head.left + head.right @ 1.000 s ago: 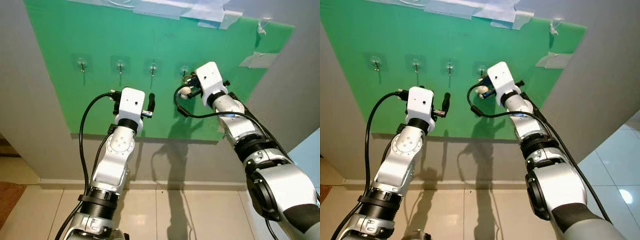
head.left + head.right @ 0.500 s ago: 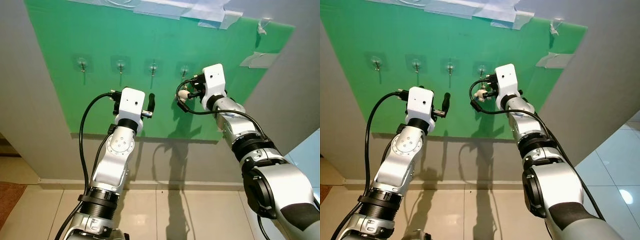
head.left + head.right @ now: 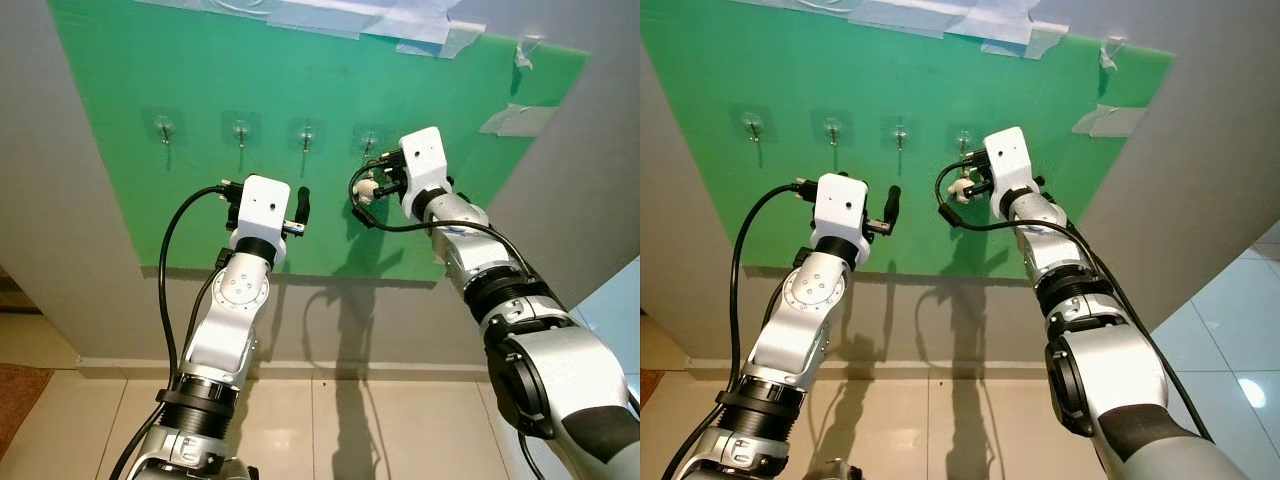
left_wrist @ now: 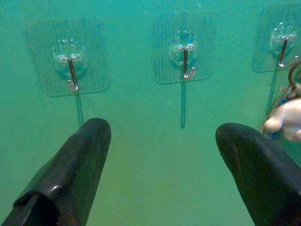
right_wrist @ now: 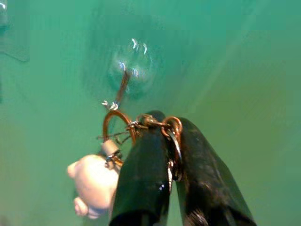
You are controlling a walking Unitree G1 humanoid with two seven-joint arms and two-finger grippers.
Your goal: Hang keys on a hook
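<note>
keys [image 5: 141, 129], a copper ring with small chain links and a pale figurine charm [image 5: 94, 183] dangling below, pinched between the two black fingers of the right gripper [image 5: 170, 141], right up at the rightmost hook [image 5: 123, 87] on the green board [image 3: 200, 90]; ring just beneath the hook's metal tip, whether touching it not clear. fingers pressed together on the ring's links. no readable writing or brand on charm, hook pads or board. right arm stretched up and forward to the board, wrist box [image 3: 422, 160] tilted toward that hook, black cable [image 3: 400, 226] looping beneath it. three more clear adhesive hooks in a row along the board, leftward of that hook: [image 3: 306, 135], [image 3: 240, 131], [image 3: 164, 127], all bare. left gripper [image 4: 162, 160] held lower on the board than the hook row, fingers spread wide apart and gripping nothing, aimed between two of the bare hooks. left arm bent upward, white wrist housing [image 3: 262, 207] facing the board. strips of clear tape [image 3: 420, 25] along the board's top edge; grey wall [image 3: 60, 200] around the board; tiled floor [image 3: 300, 430] below.
</note>
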